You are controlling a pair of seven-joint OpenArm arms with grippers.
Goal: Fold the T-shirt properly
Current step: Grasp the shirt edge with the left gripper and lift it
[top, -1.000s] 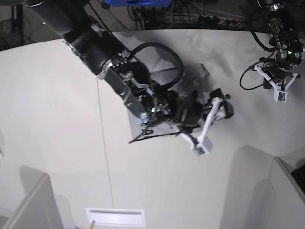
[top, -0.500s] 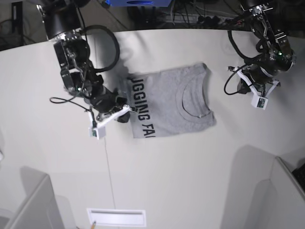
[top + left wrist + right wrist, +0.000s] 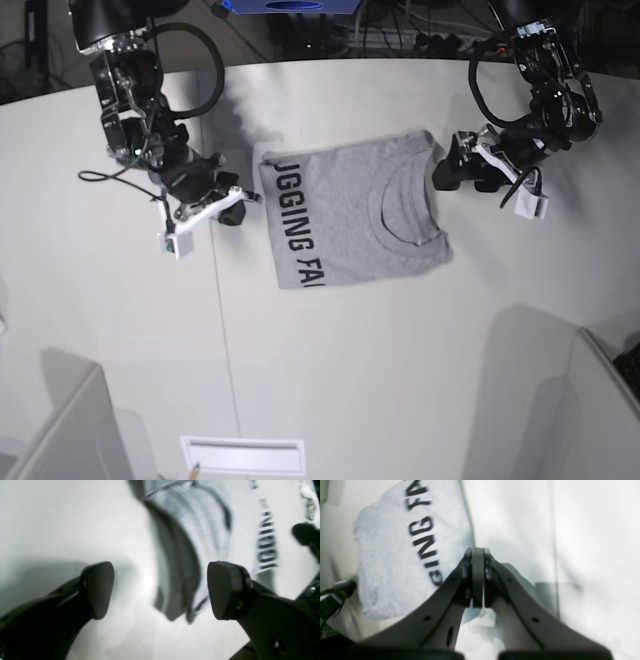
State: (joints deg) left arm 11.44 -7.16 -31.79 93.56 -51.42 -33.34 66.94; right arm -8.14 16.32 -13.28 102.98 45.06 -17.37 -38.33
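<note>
Garment, a heather-grey cotton T-shirt (image 3: 350,212) with black lettering, lies folded at the white surface (image 3: 400,380) centre, long axis 9-to-3. Left end effector (image 3: 455,172), spread wide, sits just beside its 3 o'clock collar edge; right end effector (image 3: 238,212), pinched empty, at 9 o'clock.

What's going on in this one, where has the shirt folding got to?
A two-armed robot is folding a grey T-shirt on a white table. The shirt lies folded into a compact rectangle, collar and part of the black lettering showing. Neither arm holds it: the left gripper is open beside the collar edge, and the right gripper is shut on nothing, just off the lettered edge.
</note>
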